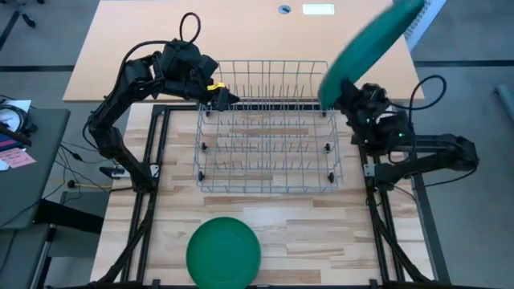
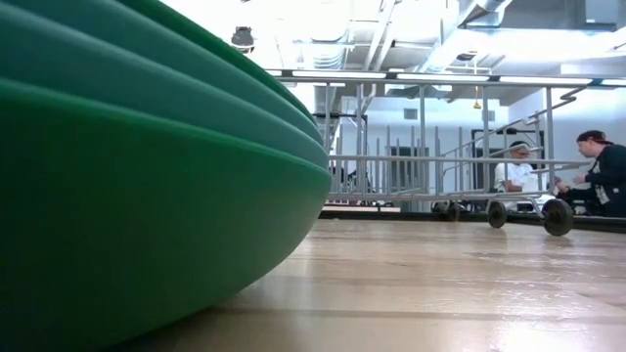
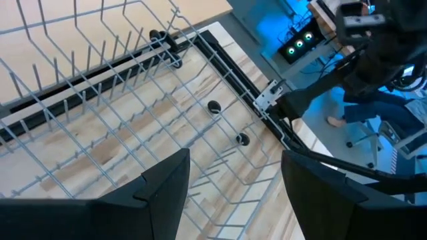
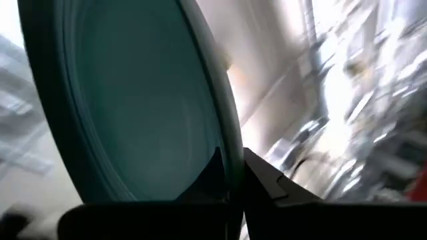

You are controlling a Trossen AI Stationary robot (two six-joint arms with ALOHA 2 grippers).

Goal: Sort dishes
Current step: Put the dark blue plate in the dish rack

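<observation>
High view: wire rack stands mid-surface with no plate in it. Right tool sits just off the rack's far right corner, clamped on the rim of a teal plate, which is lifted clear of the surface and tilted up and away toward the far right. Left tool waits at the rack's far left corner, carrying nothing. A dark green plate lies flat on the near part of the surface, well apart from the rack and both arms.

Low view: the dark green plate fills the left of the picture, resting on the wood. The rack is seen beyond it on its small wheels. Two people sit in the room behind. Neither tool shows here.

Left wrist view: the left tool's fingers stand wide with nothing between them, looking down into the rack; the right arm shows beyond.

Right wrist view: the right tool is pinched narrow on the teal plate's edge, plate standing upright from the grip.

Judgement: carry step in hand, first plate in the air, not yet racked. The next move calls for swinging the plate over the rack, turning it edge-down in line with the tines, lowering it into a slot, then releasing. The green plate is left to do.
</observation>
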